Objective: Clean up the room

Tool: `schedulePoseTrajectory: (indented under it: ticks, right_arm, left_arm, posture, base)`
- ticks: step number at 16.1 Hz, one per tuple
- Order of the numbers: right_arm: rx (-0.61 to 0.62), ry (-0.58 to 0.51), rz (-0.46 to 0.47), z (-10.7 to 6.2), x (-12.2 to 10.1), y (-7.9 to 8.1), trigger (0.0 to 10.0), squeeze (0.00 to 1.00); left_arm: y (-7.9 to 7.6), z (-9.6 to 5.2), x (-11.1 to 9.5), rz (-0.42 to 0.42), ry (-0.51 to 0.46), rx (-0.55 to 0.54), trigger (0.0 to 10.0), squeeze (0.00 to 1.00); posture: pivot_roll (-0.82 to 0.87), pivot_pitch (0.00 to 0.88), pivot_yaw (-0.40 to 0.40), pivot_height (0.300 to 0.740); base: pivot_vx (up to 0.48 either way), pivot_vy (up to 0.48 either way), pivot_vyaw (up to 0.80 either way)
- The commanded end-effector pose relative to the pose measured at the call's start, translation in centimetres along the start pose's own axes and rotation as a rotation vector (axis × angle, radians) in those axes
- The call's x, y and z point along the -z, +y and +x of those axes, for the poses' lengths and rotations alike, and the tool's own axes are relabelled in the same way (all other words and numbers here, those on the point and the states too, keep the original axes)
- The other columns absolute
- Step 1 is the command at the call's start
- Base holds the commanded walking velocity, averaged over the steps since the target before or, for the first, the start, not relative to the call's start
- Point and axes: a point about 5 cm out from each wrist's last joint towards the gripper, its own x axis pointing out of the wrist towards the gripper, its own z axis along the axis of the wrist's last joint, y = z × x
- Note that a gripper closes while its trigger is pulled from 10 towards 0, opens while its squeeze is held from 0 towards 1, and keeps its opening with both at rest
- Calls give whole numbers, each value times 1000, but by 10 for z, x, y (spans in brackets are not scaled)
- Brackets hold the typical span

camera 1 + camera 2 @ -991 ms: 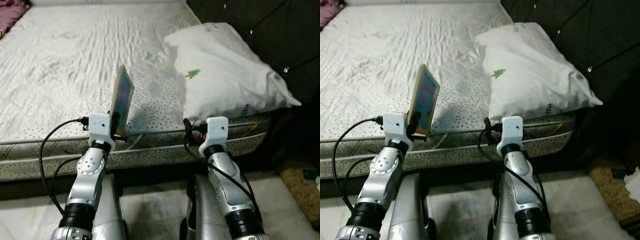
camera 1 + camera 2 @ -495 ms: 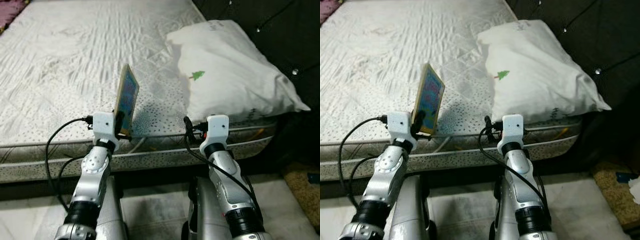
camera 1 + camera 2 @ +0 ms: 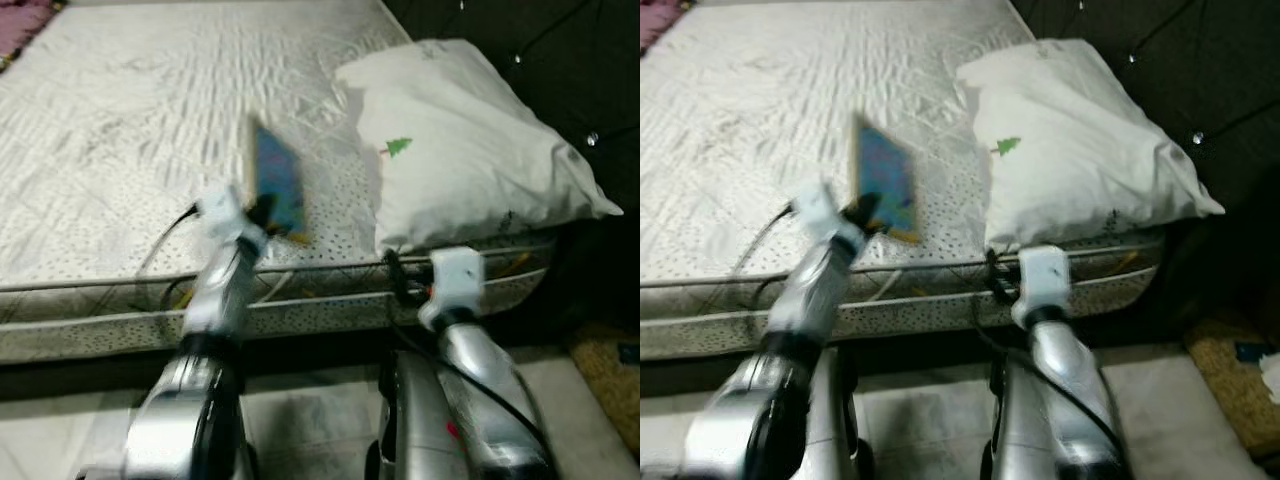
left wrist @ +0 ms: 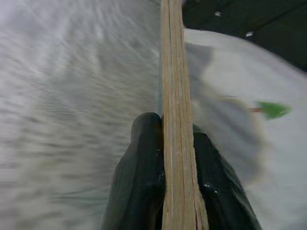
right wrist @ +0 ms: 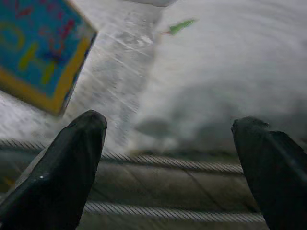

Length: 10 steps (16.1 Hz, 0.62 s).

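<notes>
A thin book (image 3: 277,190) with a blue cover and yellow edge is held upright over the near part of the bed (image 3: 120,120). My left gripper (image 3: 262,212) is shut on its lower edge; in the left wrist view the black fingers (image 4: 144,177) clamp the book's page edge (image 4: 173,96). My right gripper (image 5: 172,143) is open at the mattress side, below the white pillow (image 3: 460,150), with nothing between its fingers. The book (image 5: 41,52) appears off to one side in the right wrist view.
The white pillow with a small green tree mark (image 3: 398,148) lies at the bed's right end against a dark headboard (image 3: 560,60). A brown mat (image 3: 605,385) lies on the floor at the right. Pale floor (image 3: 310,420) runs along the bed's near side.
My left arm has reached forward over the mattress, carrying the book further onto the bed and tipping it rightward. The right arm has shifted slightly. Both arms are blurred.
</notes>
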Motion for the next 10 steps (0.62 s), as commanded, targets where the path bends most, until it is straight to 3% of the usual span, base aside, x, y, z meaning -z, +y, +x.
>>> schedulePoseTrajectory:
  ticks: [1,4,7,10]
  right_arm:
    - [6,3,-11,-9,-4,-8,10000,0]
    - [4,74,-25,-40,2,-15,10000,0]
    - [26,121,-38,-61,-2,-24,10000,0]
    - [21,149,-53,-76,-7,-30,10000,0]
  left_arm:
    - [-6,5,-2,-60,18,25,10000,0]
    - [-21,9,16,-191,117,54,10000,0]
    - [-20,6,40,-312,188,-19,10000,0]
    - [-14,3,46,-313,190,-52,10000,0]
  posture:
    - [-141,66,-9,496]
    - [-188,101,-24,496]
    - [-237,147,-40,496]
    - [-269,167,-54,496]
  base:
    - [0,0,0]
    - [0,0,0]
    - [0,0,0]
    - [0,0,0]
